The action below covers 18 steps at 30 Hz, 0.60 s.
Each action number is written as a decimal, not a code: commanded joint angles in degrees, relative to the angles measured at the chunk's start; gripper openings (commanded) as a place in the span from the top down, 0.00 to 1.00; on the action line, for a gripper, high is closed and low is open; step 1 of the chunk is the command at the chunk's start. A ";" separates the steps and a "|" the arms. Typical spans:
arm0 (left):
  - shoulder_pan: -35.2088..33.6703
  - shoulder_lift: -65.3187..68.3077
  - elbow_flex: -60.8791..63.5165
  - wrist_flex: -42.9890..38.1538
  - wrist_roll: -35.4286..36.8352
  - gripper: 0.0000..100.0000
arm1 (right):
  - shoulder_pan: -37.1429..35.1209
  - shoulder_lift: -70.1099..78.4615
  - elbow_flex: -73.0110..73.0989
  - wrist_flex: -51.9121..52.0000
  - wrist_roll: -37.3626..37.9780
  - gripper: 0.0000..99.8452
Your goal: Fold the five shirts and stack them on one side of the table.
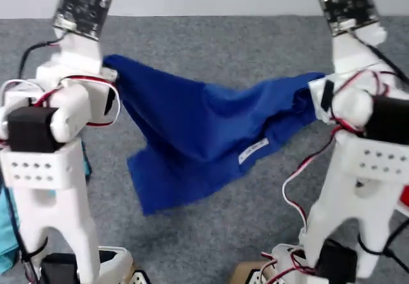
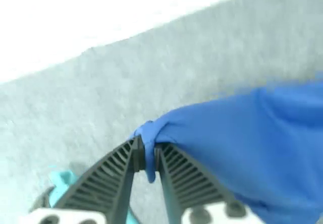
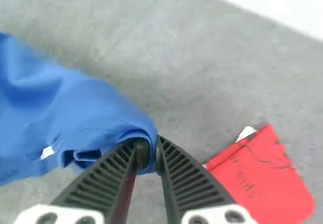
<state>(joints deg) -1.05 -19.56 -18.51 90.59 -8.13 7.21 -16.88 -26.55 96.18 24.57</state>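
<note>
blue shirt (image 1: 204, 137) strung between both | left hand (image 2: 145, 156) clamped on one end | right hand (image 3: 146, 153) clamped on opposite end

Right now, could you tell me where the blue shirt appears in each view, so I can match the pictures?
High view: the blue shirt spans mid-table, held up at both ends.
Left wrist view: its corner is pinched in the left gripper.
Right wrist view: its bunched edge is pinched in the right gripper.
Shared landmark: the grey table behind the shirt.
</note>
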 commanded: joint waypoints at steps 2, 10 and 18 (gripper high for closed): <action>0.53 -2.55 -3.74 0.35 0.70 0.99 | 2.42 -4.62 -0.53 -3.47 0.62 0.99; 0.18 -2.29 -5.49 5.71 0.70 0.99 | 0.57 -3.82 2.90 -2.07 0.62 0.99; -3.34 -0.09 2.42 9.85 0.53 0.99 | -0.75 -0.92 4.66 -1.89 0.62 0.99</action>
<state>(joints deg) -2.55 -20.00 -17.19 99.21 -7.96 6.86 -17.49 -21.45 94.33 24.57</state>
